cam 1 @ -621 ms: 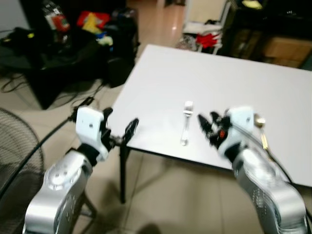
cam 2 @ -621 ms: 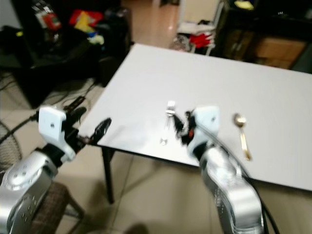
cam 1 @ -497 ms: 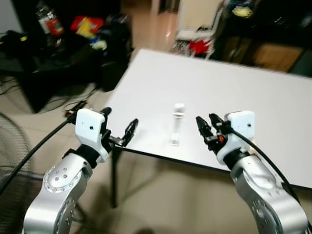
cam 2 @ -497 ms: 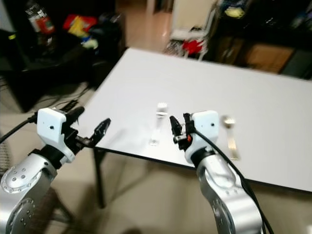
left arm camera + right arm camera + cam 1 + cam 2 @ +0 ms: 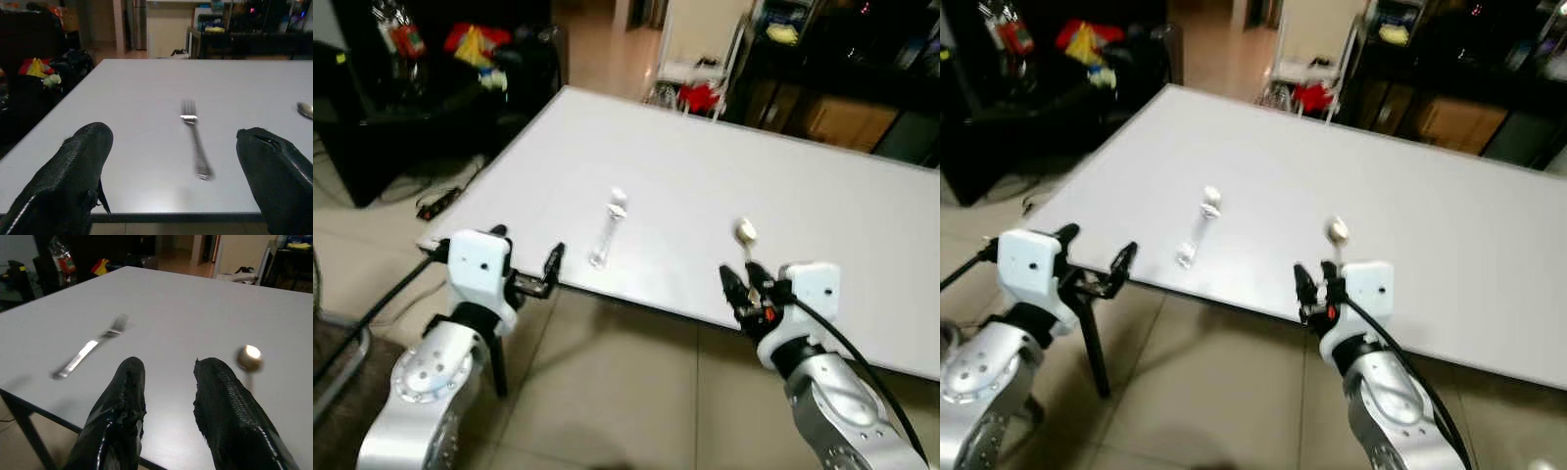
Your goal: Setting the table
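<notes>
Both pincers have dropped lower in the frame since a moment ago and now hover just off the worktop's near edge, though the camera itself has also shifted. Near that edge, left of centre, a slim silver metal fork (image 5: 606, 225) lies flat on the smooth white worktop (image 5: 822, 206), tines pointing away. A shiny spoon (image 5: 745, 235) with a rounded bowl lies well apart to its right. The left pincer (image 5: 530, 277), lower left, has its black fingers spread wide and holds nothing. The right pincer (image 5: 740, 290), lower right, is parted a little and empty, just before the spoon. Dark furniture with colourful clutter (image 5: 470, 44) fills the upper left.
</notes>
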Controlling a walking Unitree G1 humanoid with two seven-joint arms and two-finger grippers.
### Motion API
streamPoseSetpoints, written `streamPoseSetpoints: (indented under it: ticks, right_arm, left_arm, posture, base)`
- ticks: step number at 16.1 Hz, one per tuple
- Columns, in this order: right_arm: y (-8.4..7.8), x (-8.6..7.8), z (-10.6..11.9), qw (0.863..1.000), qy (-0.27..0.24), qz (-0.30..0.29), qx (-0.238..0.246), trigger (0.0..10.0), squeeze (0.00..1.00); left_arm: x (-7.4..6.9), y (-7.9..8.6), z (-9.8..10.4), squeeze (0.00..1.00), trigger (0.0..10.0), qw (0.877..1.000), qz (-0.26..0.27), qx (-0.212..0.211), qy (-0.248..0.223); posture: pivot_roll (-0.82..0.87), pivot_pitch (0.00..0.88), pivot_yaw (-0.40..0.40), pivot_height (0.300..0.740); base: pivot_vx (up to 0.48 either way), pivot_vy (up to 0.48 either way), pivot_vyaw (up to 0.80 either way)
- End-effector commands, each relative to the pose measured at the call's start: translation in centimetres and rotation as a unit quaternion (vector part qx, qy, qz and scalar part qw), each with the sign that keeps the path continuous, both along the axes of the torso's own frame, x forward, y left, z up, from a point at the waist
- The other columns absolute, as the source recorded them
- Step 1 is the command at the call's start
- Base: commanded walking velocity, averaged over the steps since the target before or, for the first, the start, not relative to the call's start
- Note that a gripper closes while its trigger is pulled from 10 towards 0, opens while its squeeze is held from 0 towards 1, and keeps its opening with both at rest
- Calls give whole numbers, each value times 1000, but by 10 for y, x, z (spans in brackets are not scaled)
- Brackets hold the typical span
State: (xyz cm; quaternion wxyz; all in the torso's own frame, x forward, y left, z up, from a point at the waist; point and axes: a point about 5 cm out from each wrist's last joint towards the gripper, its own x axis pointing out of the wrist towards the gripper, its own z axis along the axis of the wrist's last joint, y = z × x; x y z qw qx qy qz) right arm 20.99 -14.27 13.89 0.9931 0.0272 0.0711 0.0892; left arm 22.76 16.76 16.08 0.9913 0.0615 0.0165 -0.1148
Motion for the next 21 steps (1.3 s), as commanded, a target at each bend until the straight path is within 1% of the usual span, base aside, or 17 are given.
streamPoseSetpoints:
  ticks: [1, 3, 4, 5, 6, 10, 13, 14, 16, 19, 21]
  right_arm:
    - [-14, 1, -3, 999, -3, -38, -36, 10000, 0]
    - [-18, -1, -5, 996, -15, -67, -62, 10000, 0]
    - [-20, -2, -8, 996, -8, -75, -49, 10000, 0]
    - [-21, -3, -11, 997, 6, -81, -15, 10000, 0]
    - [-18, -3, -11, 998, 10, -59, 2, 10000, 0]
    - [-8, 4, -3, 1000, -18, -20, 5, 10000, 0]
    - [-3, 6, -2, 1000, -22, -8, 5, 10000, 0]
    - [0, 6, -1, 1000, -18, 17, 8, 10000, 0]
    - [2, 5, -1, 999, -15, 30, 13, 10000, 0]
    - [2, 7, 1, 1000, -25, 15, 7, 10000, 0]
    - [-2, 10, 0, 1000, -26, -3, 3, 10000, 0]
  left_arm:
    - [2, -8, 4, 0, 10000, 1000, -16, -2, -9]
    - [4, -8, 4, 0, 10000, 1000, -20, 0, -10]
    - [5, -8, 4, 0, 10000, 1000, -21, -5, -9]
    - [8, -9, 4, 0, 10000, 1000, -23, -10, -7]
    - [10, -10, 3, 0, 10000, 999, -25, -19, -3]
    - [13, -13, 0, 0, 10000, 999, -18, -39, 10]
    - [13, -12, 1, 0, 10000, 999, -18, -32, 9]
    - [14, -9, 1, 0, 10000, 1000, 0, -28, 8]
    - [12, -8, 0, 0, 10000, 1000, 1, -25, 9]
    - [12, -9, 2, 0, 10000, 1000, -2, -11, 1]
    - [12, -10, 4, 0, 10000, 1000, -2, 1, -11]
  posture:
    - [79, 0, -56, 740]
    - [74, 0, -42, 740]
    - [70, 0, -34, 740]
    - [66, 0, -26, 740]
    - [57, 0, -18, 740]
    - [57, 0, -23, 740]
    - [57, 0, -25, 740]
    - [55, 0, -39, 740]
    - [53, 0, -39, 740]
    - [58, 0, -42, 740]
    - [57, 0, -42, 740]
  base:
    - [0, -480, 0]
    - [0, -480, 0]
    - [0, -480, 0]
    - [0, -480, 0]
    - [0, 0, 800]
    - [0, 0, 800]
    - [0, 0, 800]
    - [0, 0, 800]
    - [0, 0, 800]
    - [0, 0, 800]
    - [0, 0, 800]
